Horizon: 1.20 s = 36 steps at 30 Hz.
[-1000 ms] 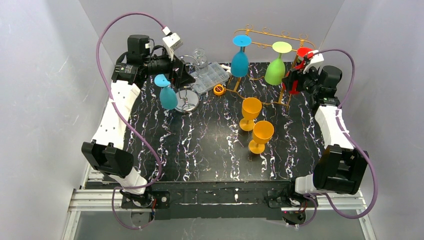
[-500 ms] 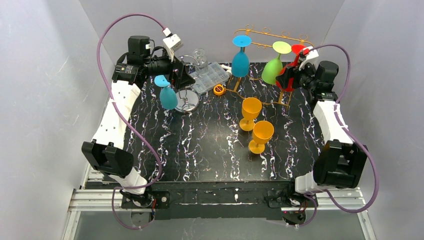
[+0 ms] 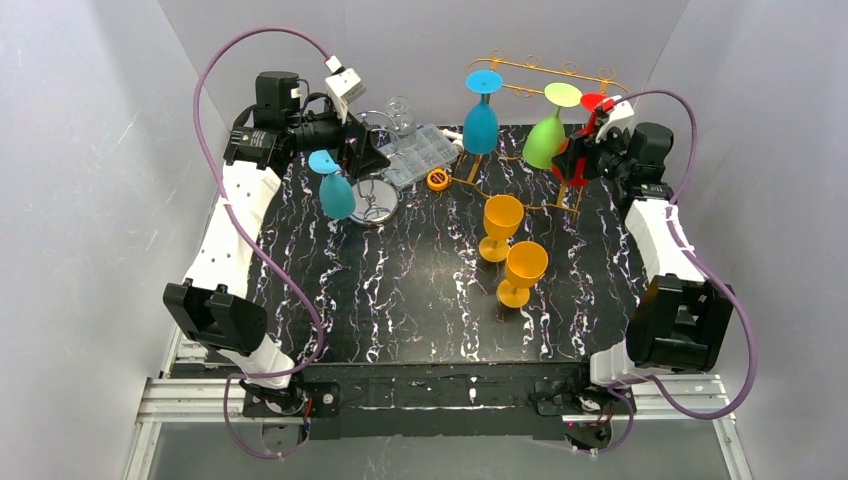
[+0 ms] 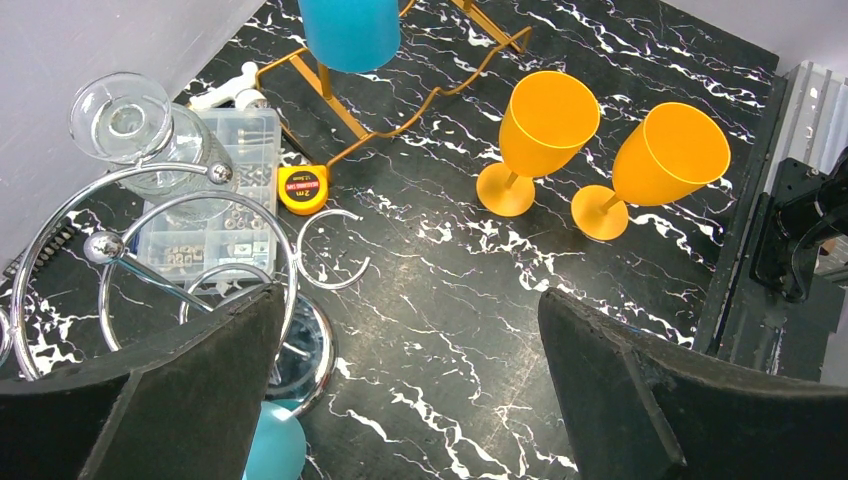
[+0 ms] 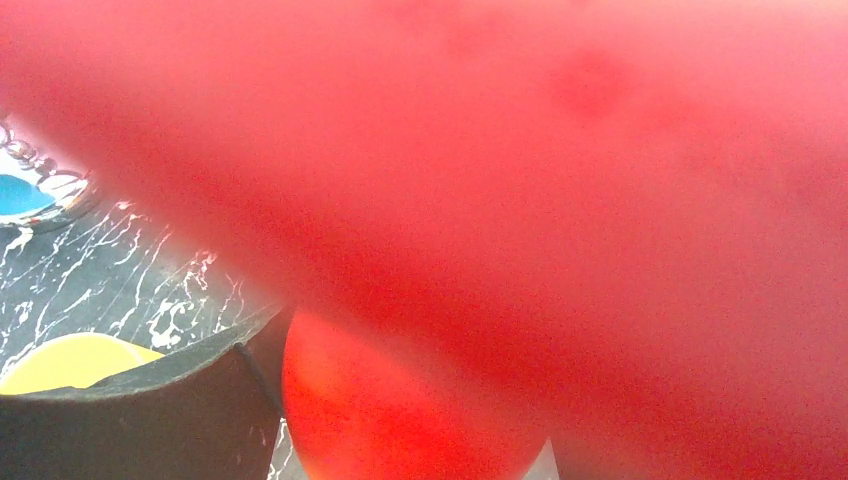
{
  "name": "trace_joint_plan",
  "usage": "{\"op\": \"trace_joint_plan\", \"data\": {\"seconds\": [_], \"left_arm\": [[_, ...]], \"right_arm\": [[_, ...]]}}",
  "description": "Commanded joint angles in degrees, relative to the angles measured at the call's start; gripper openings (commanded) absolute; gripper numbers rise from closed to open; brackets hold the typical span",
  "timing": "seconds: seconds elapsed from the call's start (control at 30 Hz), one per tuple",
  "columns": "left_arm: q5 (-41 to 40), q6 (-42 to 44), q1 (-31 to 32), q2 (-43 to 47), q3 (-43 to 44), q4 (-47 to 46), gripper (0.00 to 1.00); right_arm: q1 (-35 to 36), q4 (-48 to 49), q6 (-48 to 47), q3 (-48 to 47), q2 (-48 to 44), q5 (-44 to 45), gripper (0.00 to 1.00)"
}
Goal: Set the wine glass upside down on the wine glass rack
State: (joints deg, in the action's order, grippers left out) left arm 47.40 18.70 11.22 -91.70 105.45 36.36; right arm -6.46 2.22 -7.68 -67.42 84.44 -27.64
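Having been edged left toward the far gold wire rack [image 3: 523, 66], the red plastic wine glass [image 3: 597, 100] is clasped by the right gripper [image 3: 580, 155], hanging judged near.

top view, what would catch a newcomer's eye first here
The gold rack at the back right, with a blue glass and a green glass hanging upside down. At its right end the right claw grips a red glass, which floods that wrist view. Two orange glasses stand upright mid-table.

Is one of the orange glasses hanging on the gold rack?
No, both orange glasses stand upright on the table, in front of the rack.
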Motion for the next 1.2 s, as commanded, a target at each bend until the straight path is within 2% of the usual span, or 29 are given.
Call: {"op": "trace_joint_plan", "data": {"seconds": [0.0, 0.13, 0.73, 1.17], "left_arm": [[1.39, 0.41, -0.46, 1.02, 0.18, 0.73, 0.98], [1.38, 0.58, -0.51, 0.89, -0.09, 1.08, 0.98], [1.47, 0.65, -0.94, 0.32, 0.88, 1.52, 0.98], [2.0, 0.52, -1.2, 0.48, 1.07, 1.7, 0.98]], "right_arm": [[-0.13, 2.48, -0.72, 0.54, -3.64, 1.36, 0.27], [-0.13, 3.43, -0.73, 2.09, -5.28, 2.12, 0.27], [-1.24, 2.88, -0.59, -0.39, -1.83, 4.41, 0.25], [-1.38, 2.88, 1.38, -3.2, 2.3, 2.65, 0.24]]}}
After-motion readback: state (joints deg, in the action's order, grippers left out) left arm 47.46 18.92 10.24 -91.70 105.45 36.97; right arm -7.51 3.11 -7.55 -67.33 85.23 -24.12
